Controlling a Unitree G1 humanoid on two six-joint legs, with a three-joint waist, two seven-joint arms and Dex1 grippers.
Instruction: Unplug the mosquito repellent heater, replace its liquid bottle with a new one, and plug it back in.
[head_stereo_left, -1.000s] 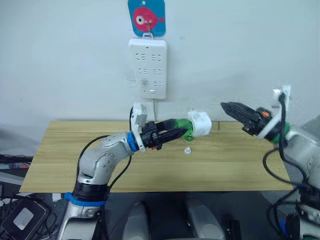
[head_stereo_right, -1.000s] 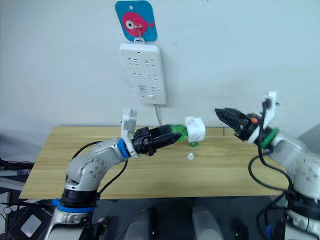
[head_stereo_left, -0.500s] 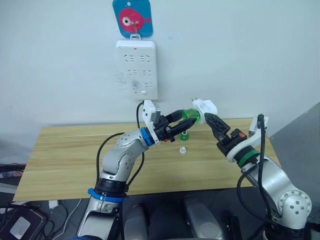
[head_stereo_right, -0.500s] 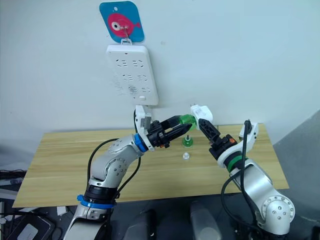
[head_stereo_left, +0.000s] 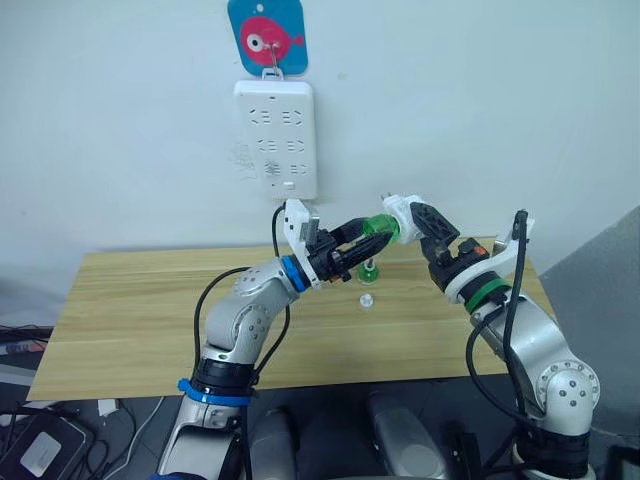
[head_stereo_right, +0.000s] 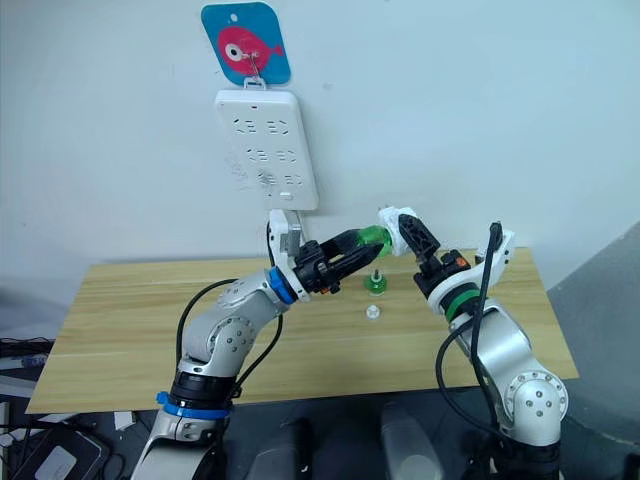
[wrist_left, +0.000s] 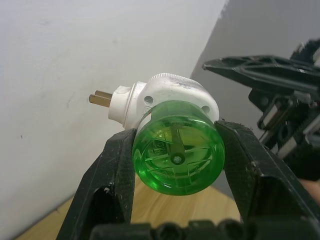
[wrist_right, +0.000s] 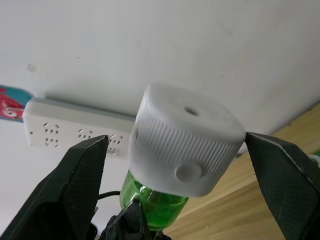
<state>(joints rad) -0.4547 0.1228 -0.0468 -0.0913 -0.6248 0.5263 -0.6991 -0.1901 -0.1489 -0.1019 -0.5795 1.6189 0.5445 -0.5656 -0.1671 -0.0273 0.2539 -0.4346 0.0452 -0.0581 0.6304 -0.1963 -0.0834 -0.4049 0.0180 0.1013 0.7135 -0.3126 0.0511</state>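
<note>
In the left eye view, a pale wooden table (head_stereo_left: 130, 320) spans the lower half against a plain white wall (head_stereo_left: 500, 110). A white power strip (head_stereo_left: 276, 138) hangs at upper centre under a blue card with a pink fish (head_stereo_left: 266, 35). Above the table's centre, the left gripper (head_stereo_left: 368, 240) clamps the green bottle (head_stereo_left: 379, 229) screwed into the mosquito repellent heater (head_stereo_left: 405, 213). The right gripper (head_stereo_left: 428, 222) straddles the heater; it is wide open, and whether there is contact is unclear. A second green bottle (head_stereo_left: 368, 271) and a small white cap (head_stereo_left: 366, 300) rest on the table.

In the left wrist view, both fingers (wrist_left: 112, 170) press the bottle's sides, and the heater's prongs (wrist_left: 101, 98) point at the wall.

In the right wrist view, the fingers (wrist_right: 82, 170) stand wide either side of the heater.
</note>
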